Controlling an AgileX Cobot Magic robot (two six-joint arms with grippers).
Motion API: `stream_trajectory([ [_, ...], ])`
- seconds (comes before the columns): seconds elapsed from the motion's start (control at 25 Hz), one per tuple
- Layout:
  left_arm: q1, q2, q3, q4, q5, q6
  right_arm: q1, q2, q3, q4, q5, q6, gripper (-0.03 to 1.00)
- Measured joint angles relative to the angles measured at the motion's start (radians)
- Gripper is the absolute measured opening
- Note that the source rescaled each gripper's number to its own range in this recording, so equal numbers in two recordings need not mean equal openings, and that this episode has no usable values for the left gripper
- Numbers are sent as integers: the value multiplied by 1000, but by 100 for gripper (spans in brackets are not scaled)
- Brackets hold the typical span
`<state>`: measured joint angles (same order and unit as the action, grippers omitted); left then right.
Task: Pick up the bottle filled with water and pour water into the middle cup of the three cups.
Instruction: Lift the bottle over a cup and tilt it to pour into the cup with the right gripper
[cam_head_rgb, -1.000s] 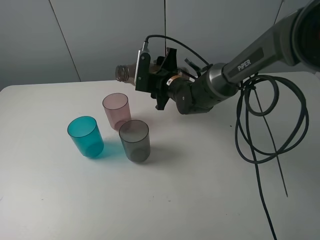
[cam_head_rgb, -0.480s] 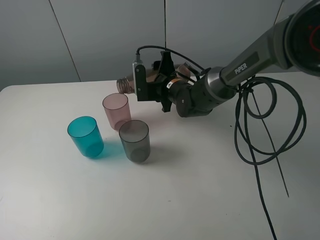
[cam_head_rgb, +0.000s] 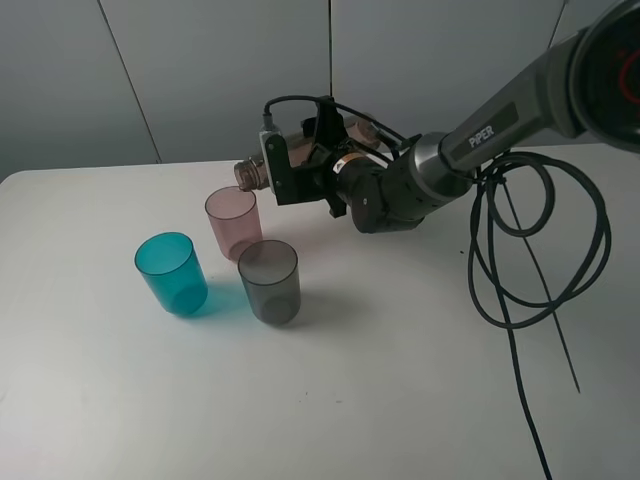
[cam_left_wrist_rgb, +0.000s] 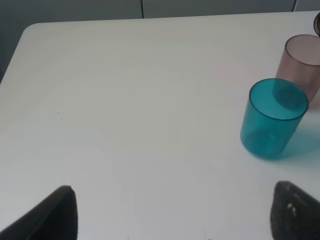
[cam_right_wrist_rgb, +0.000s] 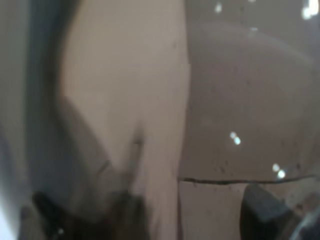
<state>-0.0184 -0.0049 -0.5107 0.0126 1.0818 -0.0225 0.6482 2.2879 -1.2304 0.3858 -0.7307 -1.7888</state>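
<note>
In the exterior high view my right gripper (cam_head_rgb: 300, 155) is shut on the smoky brown-grey bottle (cam_head_rgb: 255, 172), held on its side with its open neck over the far rim of the pale pink middle cup (cam_head_rgb: 233, 221). The teal cup (cam_head_rgb: 171, 272) stands to the pink cup's left and the dark grey cup (cam_head_rgb: 269, 281) in front of it. The right wrist view shows only the bottle's wall (cam_right_wrist_rgb: 240, 100), blurred and very close. The left wrist view shows the teal cup (cam_left_wrist_rgb: 272, 119), the pink cup (cam_left_wrist_rgb: 302, 62) and my left gripper (cam_left_wrist_rgb: 172, 212), open and empty over bare table.
The white table (cam_head_rgb: 400, 350) carries the cups. Black cables (cam_head_rgb: 530, 270) hang in loops from the right arm over the table's right side. A grey wall stands behind the table's far edge.
The right gripper has turned and tipped the bottle further, bringing its neck from above and behind the pink cup to just over its rim.
</note>
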Motion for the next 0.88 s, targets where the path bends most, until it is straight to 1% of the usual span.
stream_trajectory([
  [0.48, 0, 0, 0, 0, 0, 0, 0, 0, 0, 0, -4, -62, 0],
  [0.88, 0, 0, 0, 0, 0, 0, 0, 0, 0, 0, -34, -91, 0],
])
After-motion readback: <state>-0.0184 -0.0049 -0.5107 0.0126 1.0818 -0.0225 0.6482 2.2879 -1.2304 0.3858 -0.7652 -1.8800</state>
